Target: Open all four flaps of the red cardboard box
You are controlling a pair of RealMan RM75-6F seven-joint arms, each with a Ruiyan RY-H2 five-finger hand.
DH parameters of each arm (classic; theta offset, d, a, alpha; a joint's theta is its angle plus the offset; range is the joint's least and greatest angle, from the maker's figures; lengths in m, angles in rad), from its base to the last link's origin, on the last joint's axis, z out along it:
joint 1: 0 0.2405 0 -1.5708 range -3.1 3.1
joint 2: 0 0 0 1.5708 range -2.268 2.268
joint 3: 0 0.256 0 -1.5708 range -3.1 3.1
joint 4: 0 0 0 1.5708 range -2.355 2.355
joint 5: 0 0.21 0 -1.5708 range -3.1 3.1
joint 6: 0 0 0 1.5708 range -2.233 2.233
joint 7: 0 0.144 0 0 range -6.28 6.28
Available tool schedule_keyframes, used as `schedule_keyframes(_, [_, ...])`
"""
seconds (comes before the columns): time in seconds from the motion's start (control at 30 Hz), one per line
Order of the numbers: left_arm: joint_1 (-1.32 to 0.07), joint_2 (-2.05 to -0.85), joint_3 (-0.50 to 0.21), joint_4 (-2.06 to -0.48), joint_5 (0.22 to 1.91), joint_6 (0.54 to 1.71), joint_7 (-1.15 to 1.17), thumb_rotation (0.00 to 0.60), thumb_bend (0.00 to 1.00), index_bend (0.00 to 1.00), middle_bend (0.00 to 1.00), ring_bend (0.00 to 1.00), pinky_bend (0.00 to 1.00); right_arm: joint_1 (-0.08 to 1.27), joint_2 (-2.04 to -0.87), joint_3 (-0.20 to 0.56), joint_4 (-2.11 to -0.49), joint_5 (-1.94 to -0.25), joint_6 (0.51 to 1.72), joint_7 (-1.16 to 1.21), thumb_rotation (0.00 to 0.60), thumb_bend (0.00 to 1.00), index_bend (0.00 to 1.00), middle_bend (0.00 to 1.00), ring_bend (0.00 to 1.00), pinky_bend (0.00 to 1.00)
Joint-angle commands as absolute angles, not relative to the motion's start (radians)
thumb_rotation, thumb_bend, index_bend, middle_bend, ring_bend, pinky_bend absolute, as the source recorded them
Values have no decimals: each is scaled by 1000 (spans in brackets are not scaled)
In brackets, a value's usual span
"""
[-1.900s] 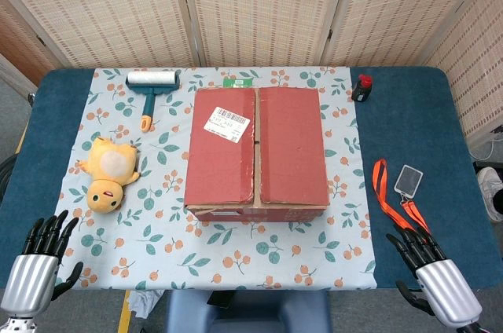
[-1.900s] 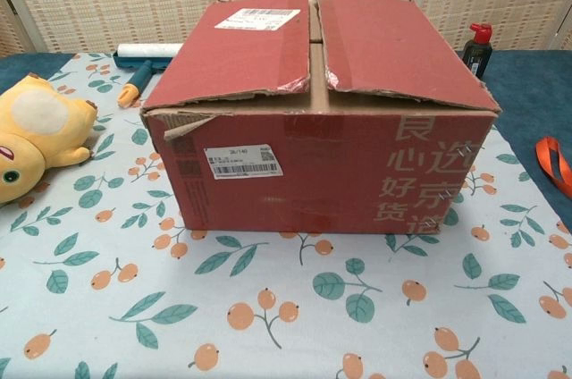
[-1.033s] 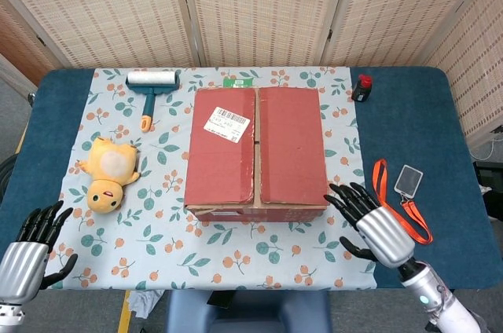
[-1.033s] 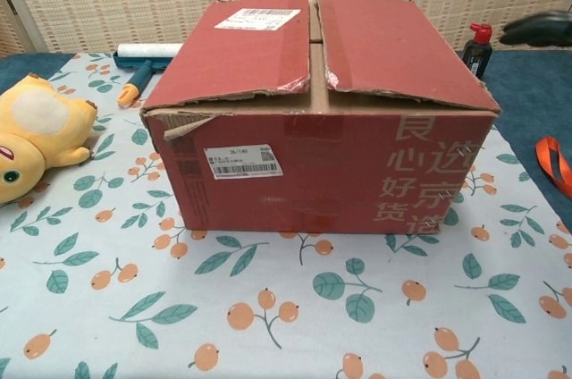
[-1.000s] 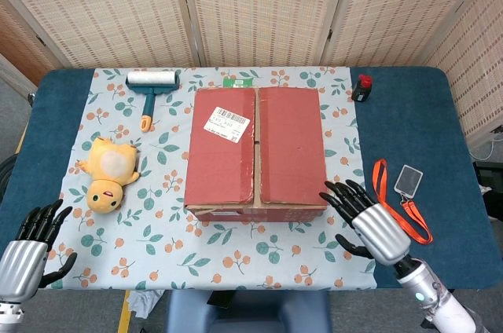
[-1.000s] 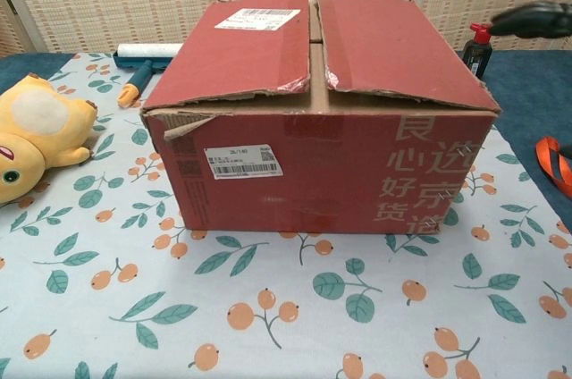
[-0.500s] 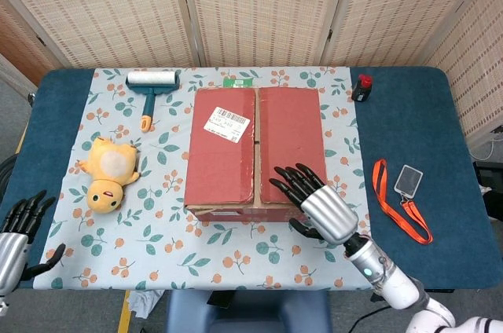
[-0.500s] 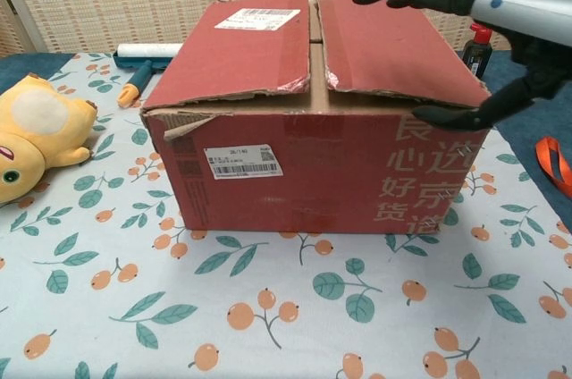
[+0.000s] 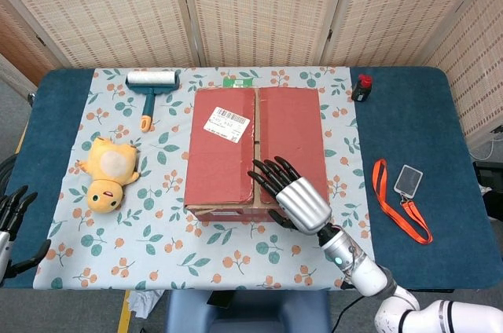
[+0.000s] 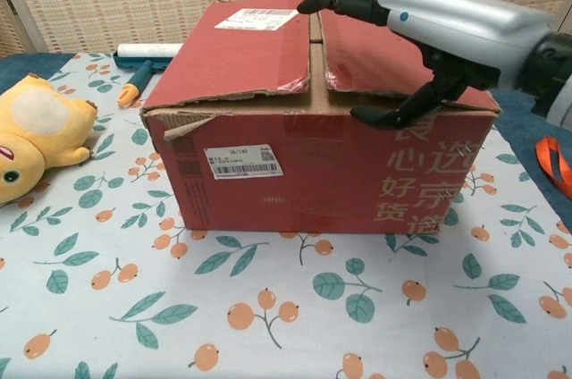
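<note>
In the middle of the flowered cloth [image 9: 157, 231] stands the red cardboard box [image 9: 255, 152], with its two upper flaps lying flat and closed; no flap is lifted yet, so I judge that the task is at its very start. The seam [image 9: 256, 140] between these flaps runs from the near edge of the box to the far edge, that is, away from the robot, and this line is what the coming move depends on. The right hand [image 9: 292, 192] hangs over the near part of the right flap [image 10: 384, 44], its fingers spread apart and holding nothing; its fingertips [image 10: 313, 2] reach toward the seam and lie just beside it, while the thumb points down in front of the near wall of the box. Whether the fingertips touch the cardboard I cannot tell from either view. The free edge of the right flap lies therefore to the left of the palm, and its hinge lies under or behind the palm, toward the right side of the box. The left hand [image 9: 9, 219] is at the near left corner of the table, well apart from the box, with its fingers also apart and empty. So the right hand is clearly the nearer one. To my judgement it should hook the flap edge at the seam and swing it outward to the right.
</note>
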State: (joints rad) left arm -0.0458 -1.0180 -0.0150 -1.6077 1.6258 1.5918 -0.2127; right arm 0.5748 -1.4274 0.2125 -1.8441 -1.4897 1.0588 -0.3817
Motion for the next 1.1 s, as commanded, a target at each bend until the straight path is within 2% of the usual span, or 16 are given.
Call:
schedule_keyframes(0.03, [-49, -1017, -16, -1598, 1619, 1585, -224, 600, 465, 0, 0, 39, 16, 583, -1433, 217, -1838, -1484, 1064, -390, 600, 416, 0, 0, 0, 0])
schedule_keyframes(0.2, [-60, -1017, -23, -1579, 1585, 1552, -238, 600, 466, 0, 0, 40, 16, 596, -1436, 225, -1832, -1468, 1075, -377, 600, 416, 0, 0, 0, 0])
schedule_keyframes(0.8, [-46, -1021, -20, -1580, 1596, 1589, -242, 600, 466, 0, 0, 39, 0, 678, -1465, 256, -1780, -1406, 1059, -397, 600, 416, 0, 0, 0, 0])
schedule_keyframes(1.1, [-45, -1023, -9, -1587, 1623, 1596, -225, 600, 467, 0, 0, 39, 0, 667, -1450, 249, -1838, -1434, 1135, -456, 600, 416, 0, 0, 0, 0])
